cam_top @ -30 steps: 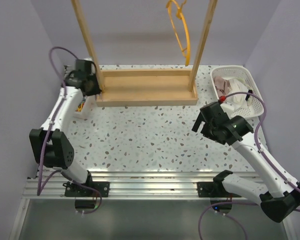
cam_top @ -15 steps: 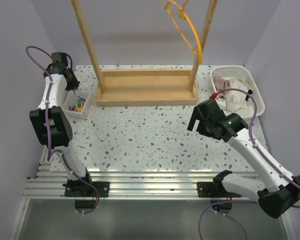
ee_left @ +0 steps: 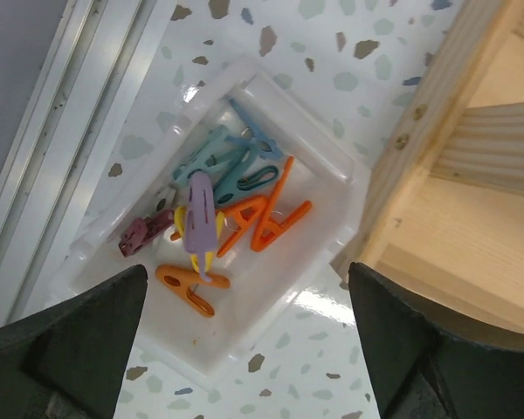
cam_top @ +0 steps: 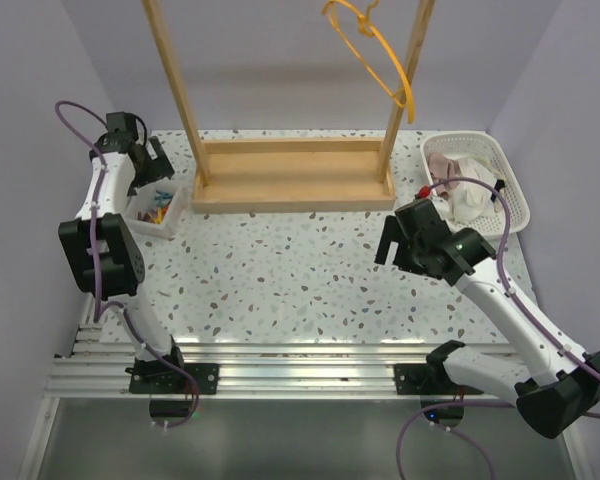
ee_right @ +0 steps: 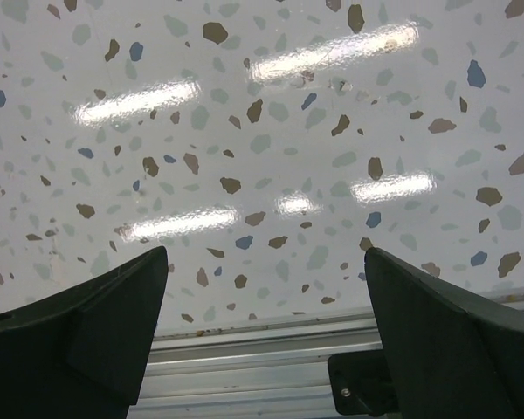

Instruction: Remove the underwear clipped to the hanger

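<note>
The yellow-orange hanger (cam_top: 378, 52) hangs bare from the top of the wooden rack, tilted to the right. A limp white cloth, the underwear (cam_top: 467, 203), lies in the near left corner of the white basket (cam_top: 515, 185), partly behind the right arm's cable. My left gripper (cam_top: 152, 165) (ee_left: 244, 349) is open over a small white tray (ee_left: 332, 288) of clothespins, where a purple clothespin (ee_left: 199, 218) lies on top of the others. My right gripper (cam_top: 405, 240) (ee_right: 266, 340) is open and empty above the speckled table, beside the basket.
The wooden rack's base (cam_top: 292, 175) and two uprights stand at the back middle. The clothespin tray (cam_top: 160, 212) sits left of it by the wall. A pinkish cloth lies at the basket's left side. An aluminium rail (ee_right: 271, 367) runs along the table's near edge.
My left gripper moved from the rack's left post to above the tray and opened; the purple clothespin now lies there. The hanger swung right. My right arm shifted slightly.
</note>
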You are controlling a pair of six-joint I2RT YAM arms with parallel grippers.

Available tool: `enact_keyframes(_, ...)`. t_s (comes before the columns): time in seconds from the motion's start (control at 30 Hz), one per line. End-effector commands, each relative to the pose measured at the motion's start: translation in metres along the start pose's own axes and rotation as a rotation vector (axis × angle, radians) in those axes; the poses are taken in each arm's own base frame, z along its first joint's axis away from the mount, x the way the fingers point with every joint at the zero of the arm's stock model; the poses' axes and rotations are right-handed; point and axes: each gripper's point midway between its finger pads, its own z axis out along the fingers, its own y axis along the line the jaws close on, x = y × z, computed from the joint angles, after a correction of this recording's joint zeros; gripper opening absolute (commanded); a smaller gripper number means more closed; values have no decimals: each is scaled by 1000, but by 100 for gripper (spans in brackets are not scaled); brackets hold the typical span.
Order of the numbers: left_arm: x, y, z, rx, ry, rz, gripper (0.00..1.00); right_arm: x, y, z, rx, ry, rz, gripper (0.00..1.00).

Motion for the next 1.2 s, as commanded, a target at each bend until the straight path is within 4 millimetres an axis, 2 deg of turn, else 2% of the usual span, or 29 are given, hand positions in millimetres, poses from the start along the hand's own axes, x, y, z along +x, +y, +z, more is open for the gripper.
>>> enact_keyframes(0.0, -25, -22, -66, 148, -111, -30, 100, -29, 14, -16, -80, -94, -43, 98)
enact_keyframes(0.03, -25, -40, -77, 232, -121, -18, 100, -37, 17, -21, -93, -114, -49, 98)
enact_keyframes(0.1, -20, -59, -104, 333, -148, 14, 100, -46, 23, -28, -119, -140, -82, 98)
enact_keyframes(0.13, -14, -79, -117, 422, -147, 43, 100, -52, 27, -34, -141, -153, -87, 98)
enact_keyframes(0.17, -8, -89, -132, 472, -156, 65, 100, -55, 29, -37, -154, -159, -108, 98)
enact_keyframes(0.2, 3, -112, -147, 557, -145, 114, 100, -61, 34, -42, -174, -170, -113, 98)
enact_keyframes(0.33, 30, -161, -196, 779, -164, 217, 100, -66, 45, -59, -234, -159, -156, 98)
enact_keyframes(0.4, 42, -170, -217, 854, -162, 217, 100, -69, 44, -68, -242, -165, -164, 98)
enact_keyframes(0.43, 40, -175, -226, 900, -189, 218, 100, -77, 45, -83, -271, -203, -157, 98)
enact_keyframes(0.47, 46, -175, -234, 929, -184, 202, 100, -82, 45, -90, -281, -225, -158, 98)
enact_keyframes(0.57, 52, -180, -256, 1020, -209, 194, 100, -103, 45, -133, -355, -336, -159, 98)
enact_keyframes(0.6, 55, -182, -265, 1062, -202, 202, 100, -116, 46, -157, -388, -393, -151, 98)
enact_keyframes(0.63, 55, -185, -272, 1094, -212, 208, 100, -121, 45, -169, -402, -419, -155, 98)
enact_keyframes(0.67, 56, -187, -279, 1123, -214, 218, 100, -123, 42, -174, -386, -415, -178, 98)
enact_keyframes(0.7, 59, -190, -287, 1163, -204, 235, 100, -136, 41, -199, -415, -471, -168, 98)
enact_keyframes(0.77, 59, -193, -294, 1200, -207, 245, 100, -142, 42, -207, -405, -464, -190, 98)
enact_keyframes(0.8, 60, -195, -297, 1219, -200, 253, 100, -151, 42, -228, -435, -508, -180, 98)
enact_keyframes(0.9, 56, -196, -303, 1222, -215, 255, 100, -158, 44, -247, -463, -527, -184, 98)
enact_keyframes(1.17, 57, -197, -318, 1263, -223, 266, 100, -159, 44, -278, -547, -578, -168, 98)
